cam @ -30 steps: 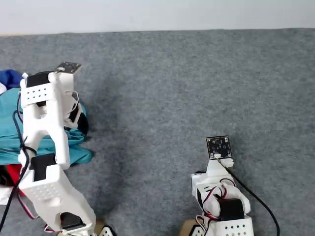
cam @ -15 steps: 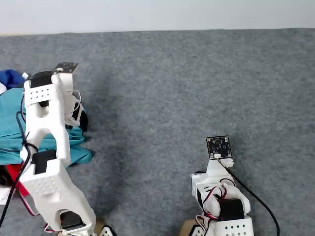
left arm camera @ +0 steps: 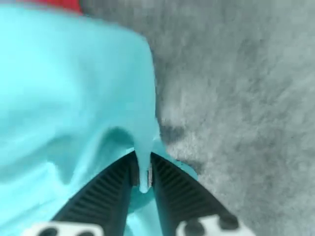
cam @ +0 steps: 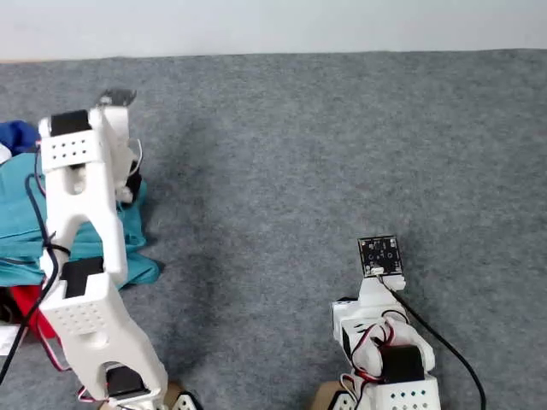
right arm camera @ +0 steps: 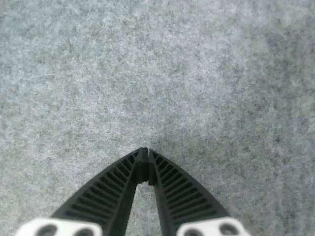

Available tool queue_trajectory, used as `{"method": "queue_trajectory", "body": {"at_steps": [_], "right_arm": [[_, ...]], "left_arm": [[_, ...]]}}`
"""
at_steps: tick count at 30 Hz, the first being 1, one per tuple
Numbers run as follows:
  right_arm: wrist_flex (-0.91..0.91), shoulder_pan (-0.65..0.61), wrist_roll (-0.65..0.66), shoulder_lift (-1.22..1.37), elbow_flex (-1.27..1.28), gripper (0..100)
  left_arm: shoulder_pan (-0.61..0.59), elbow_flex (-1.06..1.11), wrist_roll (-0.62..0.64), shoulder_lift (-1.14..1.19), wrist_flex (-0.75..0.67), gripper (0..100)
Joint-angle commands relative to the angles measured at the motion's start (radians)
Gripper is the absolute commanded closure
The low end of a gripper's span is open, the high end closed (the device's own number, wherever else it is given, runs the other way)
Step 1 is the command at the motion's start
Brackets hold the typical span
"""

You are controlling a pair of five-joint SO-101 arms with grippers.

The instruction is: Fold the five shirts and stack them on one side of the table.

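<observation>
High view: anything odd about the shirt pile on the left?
Nothing damaged. The shirts are a crumpled heap at the left edge of the table: teal shirt on top, blue shirt and red shirt poking out, none visibly folded. The left gripper pinches a fold of the teal shirt.

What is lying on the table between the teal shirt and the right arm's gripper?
Nothing. In the high view the grey table is bare between the teal shirt and the right gripper.
</observation>
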Motion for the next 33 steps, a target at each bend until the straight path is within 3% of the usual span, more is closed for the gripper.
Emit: {"method": "queue_trajectory", "body": {"at_steps": [1, 10, 20, 33], "right_arm": [[0.004, -0.004, 0.006, -0.016, 0.011, 98.9], [0.004, -0.005, 0.006, -0.016, 0.011, 98.9], [0.004, -0.008, 0.006, -0.016, 0.011, 98.8], [0.004, -0.008, 0.006, -0.016, 0.011, 98.8]], "left_arm": [[0.041, -0.114, 0.032, -0.104, 0.035, 100], [0.334, -0.173, 0.035, -0.316, 0.026, 100], [0.575, -0.522, 0.083, -0.339, -0.101, 100], [0.867, -0.656, -0.183, -0.339, -0.362, 100]]}}
